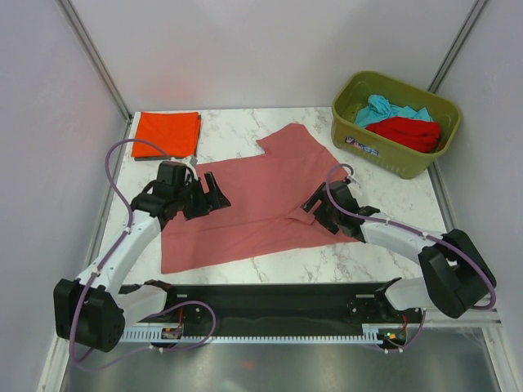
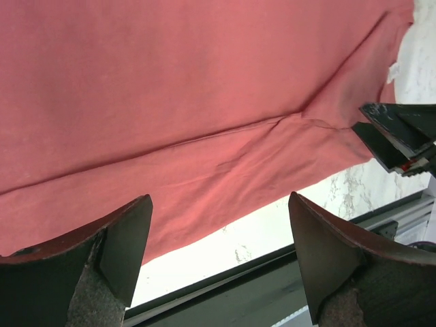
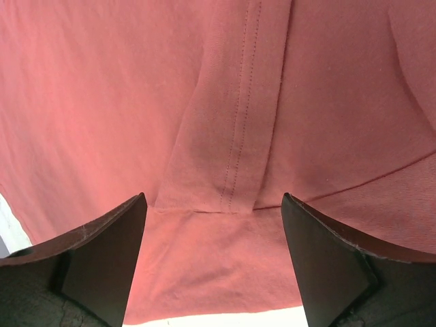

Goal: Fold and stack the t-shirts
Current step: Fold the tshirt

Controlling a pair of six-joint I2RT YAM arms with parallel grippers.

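The dusty pink t-shirt [image 1: 253, 204] lies spread on the bench [image 1: 384, 212], reaching under both tools. My left tool [image 1: 214, 193] hangs over its left edge, jaws wide apart, gripping nothing. My right tool [image 1: 315, 206] hangs over a stitched hem [image 3: 238, 136], also wide apart. Both arms hide parts of the cloth's edges. Beyond the left tool lies a folded orange-red t-shirt [image 1: 166, 133]. Beyond the right tool, an olive bin [image 1: 409, 163] holds teal [image 1: 382, 109] and red [image 1: 409, 133] t-shirts, bunched and partly hidden. I cannot read its white label [image 1: 365, 145].
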